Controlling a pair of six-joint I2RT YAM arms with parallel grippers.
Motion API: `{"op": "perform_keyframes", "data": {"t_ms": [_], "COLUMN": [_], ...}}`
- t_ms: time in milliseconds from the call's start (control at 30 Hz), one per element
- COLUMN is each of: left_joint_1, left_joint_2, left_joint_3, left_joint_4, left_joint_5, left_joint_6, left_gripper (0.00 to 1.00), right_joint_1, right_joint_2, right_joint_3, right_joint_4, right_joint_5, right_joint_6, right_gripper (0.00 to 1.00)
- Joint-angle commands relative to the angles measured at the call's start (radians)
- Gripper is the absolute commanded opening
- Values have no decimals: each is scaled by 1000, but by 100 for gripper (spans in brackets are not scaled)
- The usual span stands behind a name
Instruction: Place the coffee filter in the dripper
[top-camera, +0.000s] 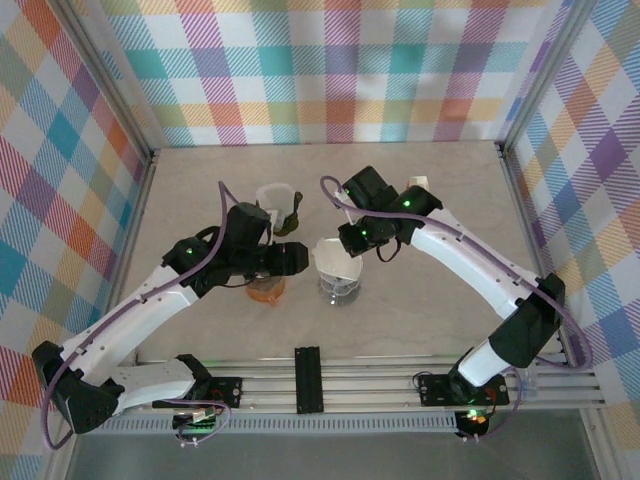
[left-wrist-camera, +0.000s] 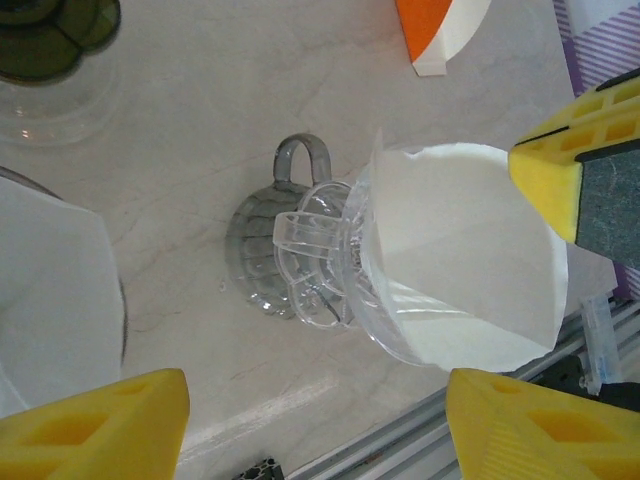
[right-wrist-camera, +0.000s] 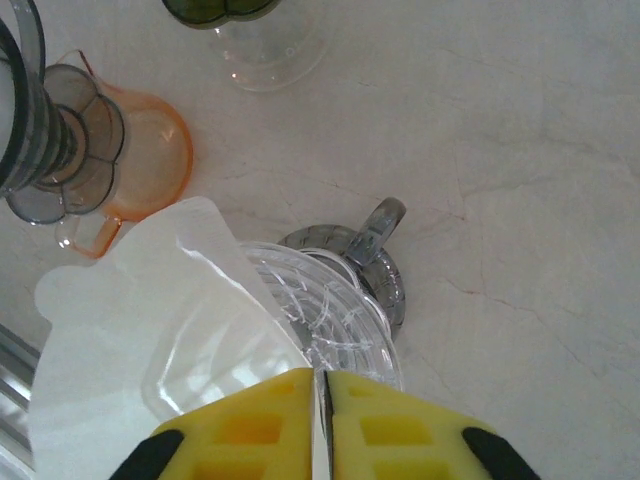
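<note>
The right gripper is pinching the rim of the coffee filter, its fingers pressing flat together on the paper edge. The filter is sitting partly inside the clear dripper, which is lying directly ahead of the fingertips. Most of the paper is spreading to the claw's left as its own camera sees it, so the cone's long axis appears to be leaning off the dripper's axis. The left gripper is standing open and holding nothing, with filter and dripper ahead of it. The right arm is nearer. Seating probably calls for centring the pinched rim before release.
</note>
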Motion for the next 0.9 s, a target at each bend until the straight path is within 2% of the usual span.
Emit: {"op": "perform_keyframes", "data": {"t_ms": [0,300,500,633,767,867], "left_joint_1": [-11,-18,-26,-31,-39,-44], "left_joint_2": [17,54,96,125,151,163], "left_joint_3": [22,2,4,7,11,10], "left_joint_4": [45,96,90,83,66,67], "left_joint_5": [29,49,37,32,17,15], "left_joint_6": [-19,-54,-54,-50,-46,-46], "left_gripper": [69,65,58,55,46,44], "right_joint_1": [-4,11,32,35,36,36], "right_joint_2": [11,3,12,15,12,11], "right_joint_3": [-24,-53,-58,-58,-57,-57], "right_joint_4": [6,18,20,20,22,23], "right_joint_5": [7,95,138,141,143,143], "right_joint_6": [-9,-14,-20,-20,-19,-16], "right_gripper": [9,1,0,0,1,1]}}
